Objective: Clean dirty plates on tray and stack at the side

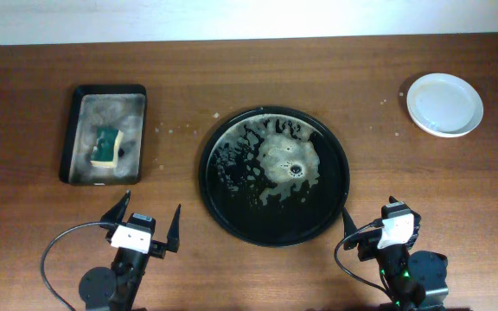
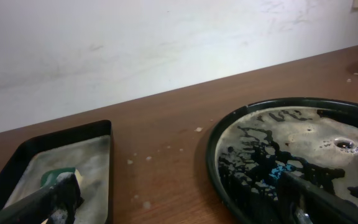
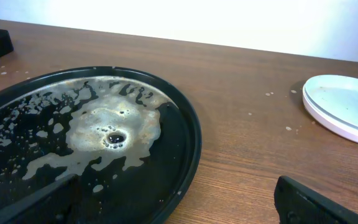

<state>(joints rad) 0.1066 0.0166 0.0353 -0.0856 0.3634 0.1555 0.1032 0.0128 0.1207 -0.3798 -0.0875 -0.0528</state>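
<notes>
The round black tray (image 1: pixel 314 212) sits mid-table, covered in soapy foam, with no plate on it; its rim (image 2: pixel 211 149) (image 3: pixel 193 146) fills both wrist views. White plates (image 1: pixel 444 104) (image 3: pixel 344 106) are stacked at the far right of the table and look clean; how many lie there I cannot tell. My left gripper (image 1: pixel 152 203) (image 2: pixel 179 208) is open over bare wood between the sponge tray and the round tray. Open and empty, my right gripper (image 1: pixel 372 218) (image 3: pixel 173 208) hovers by the round tray's near right rim.
A rectangular black sponge tray (image 1: pixel 69 138) (image 2: pixel 17 155) at the left holds a green-and-yellow sponge (image 1: pixel 106 147) (image 2: pixel 59 177) in foam. Small foam specks dot the wood between the two trays. The table's far edge meets a white wall.
</notes>
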